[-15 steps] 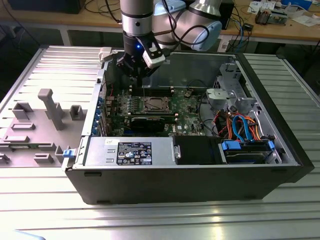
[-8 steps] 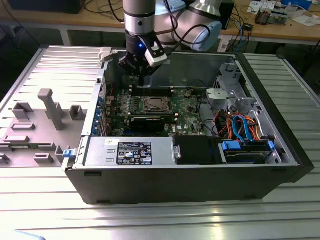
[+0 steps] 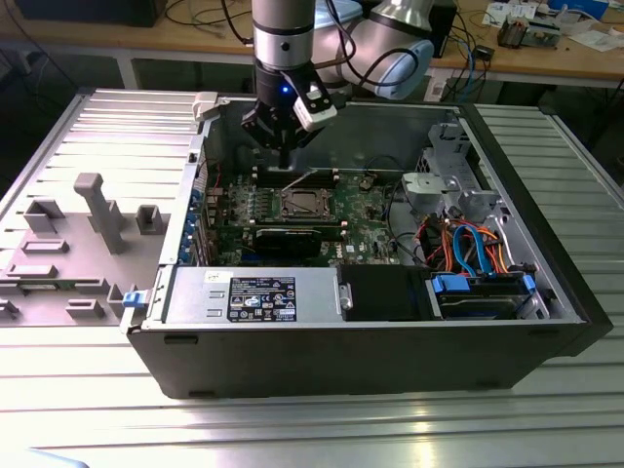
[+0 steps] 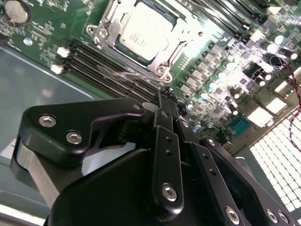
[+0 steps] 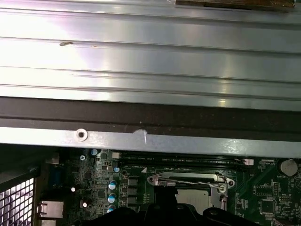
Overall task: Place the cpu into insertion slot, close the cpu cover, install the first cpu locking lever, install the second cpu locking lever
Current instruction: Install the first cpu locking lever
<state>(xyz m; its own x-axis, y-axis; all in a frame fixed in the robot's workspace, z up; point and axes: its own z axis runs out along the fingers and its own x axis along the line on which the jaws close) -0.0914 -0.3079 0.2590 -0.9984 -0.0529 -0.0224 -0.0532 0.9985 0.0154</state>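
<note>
The cpu (image 4: 146, 29), a silver-grey square chip, lies in the insertion slot (image 3: 301, 203) on the green board. The cpu cover (image 4: 162, 66), a silver metal frame, lies flat around the chip. A thin wire locking lever (image 5: 188, 180) runs along one edge of the socket. My black gripper (image 4: 166, 96) hangs above the board just beyond the socket's far side in the exterior view (image 3: 284, 156). Its fingers are pressed together with nothing between them, and they touch neither the chip nor the frame.
The open computer case (image 3: 546, 292) lies on a ribbed metal table. Dark memory slots (image 4: 101, 63) run beside the socket. A black graphics card (image 3: 288, 239), the power supply (image 3: 253, 297), coloured cables (image 3: 468, 244) and a drive cage (image 3: 483, 292) sit nearby. A grey fixture (image 3: 97, 210) stands at the exterior view's left.
</note>
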